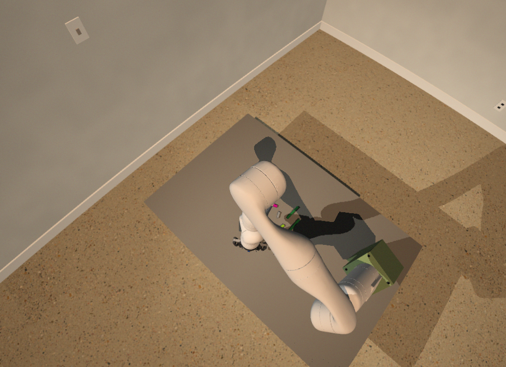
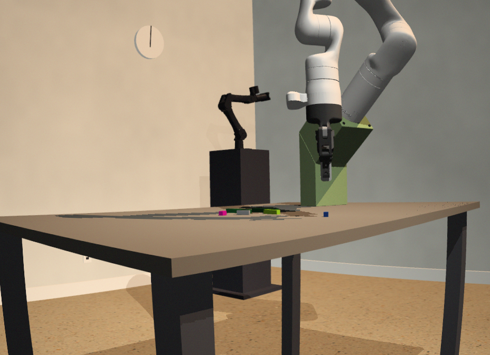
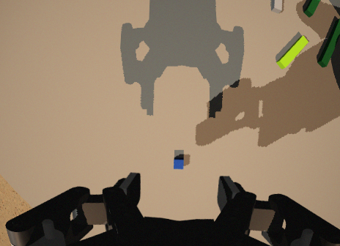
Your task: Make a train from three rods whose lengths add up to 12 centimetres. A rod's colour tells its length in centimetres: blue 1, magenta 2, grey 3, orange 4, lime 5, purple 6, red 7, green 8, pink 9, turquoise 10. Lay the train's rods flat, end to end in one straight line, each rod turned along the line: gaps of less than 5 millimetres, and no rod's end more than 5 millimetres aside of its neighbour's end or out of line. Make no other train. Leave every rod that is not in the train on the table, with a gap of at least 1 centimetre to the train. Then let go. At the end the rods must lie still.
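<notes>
My tool (image 1: 250, 247) (image 2: 325, 180) (image 3: 179, 187) hangs above the surface (image 1: 204, 216) (image 2: 178, 232) (image 3: 73, 101), its 2 fingers partly open with nothing between them. On my wrist view the blue rod (image 2: 325, 214) (image 3: 179, 163) lies on the surface, in line with the gap. Well apart from it lie the lime rod (image 1: 282, 225) (image 2: 271, 211) (image 3: 292, 52), 1 grey rod (image 1: 278, 214) (image 2: 243, 212) (image 3: 277, 1), 1 magenta rod (image 1: 275, 205) (image 2: 222, 213) and 2 green rods, none joined end to end.

top: high, down | exterior: table-side, level | wrist: close, down (exterior and wrist share blue rod)
</notes>
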